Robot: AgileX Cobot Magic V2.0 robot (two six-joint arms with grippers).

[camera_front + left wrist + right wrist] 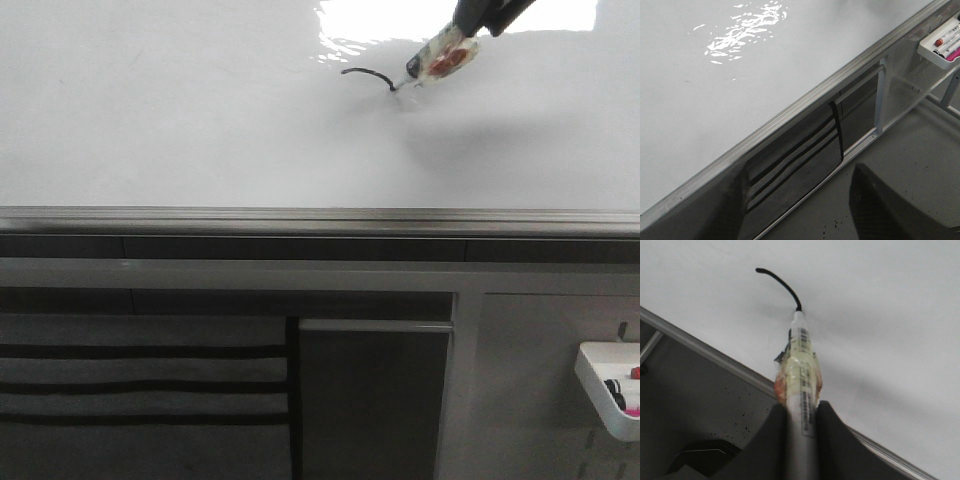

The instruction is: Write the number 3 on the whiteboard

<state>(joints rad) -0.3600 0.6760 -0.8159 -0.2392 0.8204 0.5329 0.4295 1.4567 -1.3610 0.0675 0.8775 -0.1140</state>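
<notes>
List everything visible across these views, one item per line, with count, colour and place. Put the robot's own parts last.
whiteboard: one, glossy white with glare, fills the upper front view; grey metal rail along its near edge.
number 3: one short curved black stroke only, just begun, beside the marker tip.
marker: one, pale barrel wrapped in yellowish tape with a red patch, tip touching the board at the end of the stroke.
cabinet: grey panels below the rail.
striped panel: one, grey with black stripes, low on the robot's left.
tray: one, white, on the cabinet's right, holding markers.
right claw: one, black, shut on the marker.
left claw: partly in view.
</notes>
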